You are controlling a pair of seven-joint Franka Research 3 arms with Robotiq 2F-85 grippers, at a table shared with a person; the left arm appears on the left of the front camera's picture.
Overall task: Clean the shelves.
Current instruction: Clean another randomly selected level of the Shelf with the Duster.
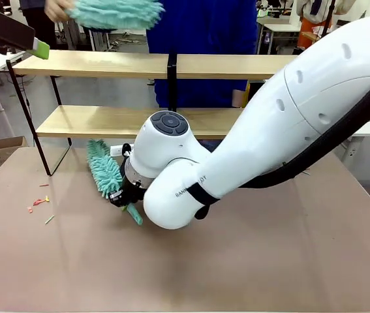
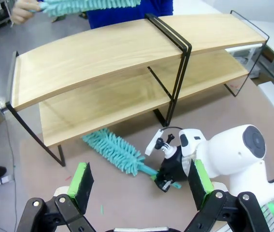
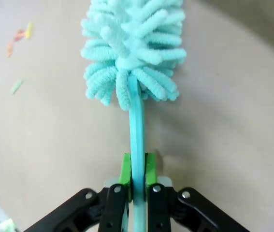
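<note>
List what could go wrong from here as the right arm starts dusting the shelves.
1. The right gripper pinches only the duster's thin handle; pushing the fluffy head against a board might twist it in the pads.
2. The head lies on the table below the shelves, so swinging it up could knock the lower board's front edge.
3. The person's hand holds a second duster above the top shelf; both could meet there.

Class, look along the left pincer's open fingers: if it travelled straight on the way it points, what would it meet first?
Probably the teal duster lying on the table, held by the right pincer. The shelves stand beyond it. Depth is unclear, so the left pincer might reach the bare tabletop first.
</note>
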